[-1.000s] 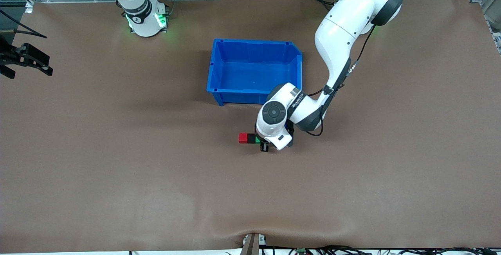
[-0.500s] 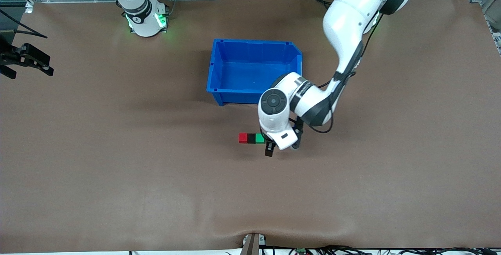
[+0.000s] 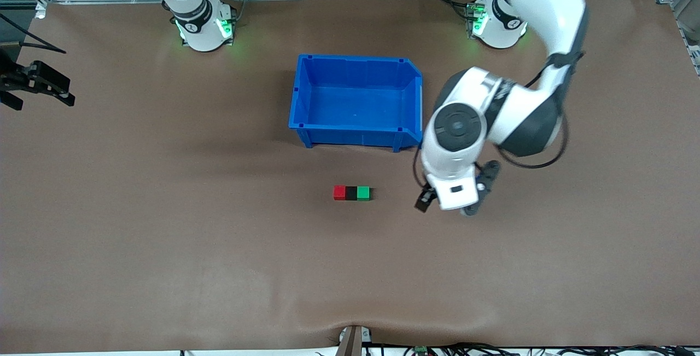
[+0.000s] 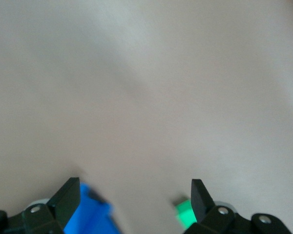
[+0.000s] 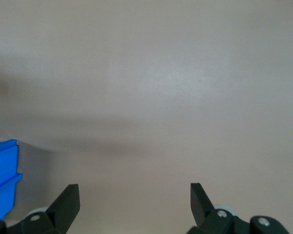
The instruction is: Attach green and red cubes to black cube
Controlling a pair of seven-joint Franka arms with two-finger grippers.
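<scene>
The green and red cubes sit in one row on the table (image 3: 164,246), touching the black cube (image 3: 351,193) between them: the red cube (image 3: 339,193) at the end toward the right arm, the green cube (image 3: 363,193) at the end toward the left arm. The left gripper (image 3: 449,203) hangs over bare table beside the row, toward the left arm's end, its fingers (image 4: 67,201) spread wide and empty. The blue bin (image 3: 355,134) stands farther from the front camera than the row. The right gripper (image 3: 38,85) waits over the table's edge at the right arm's end, fingers (image 5: 68,202) spread, holding nothing.
</scene>
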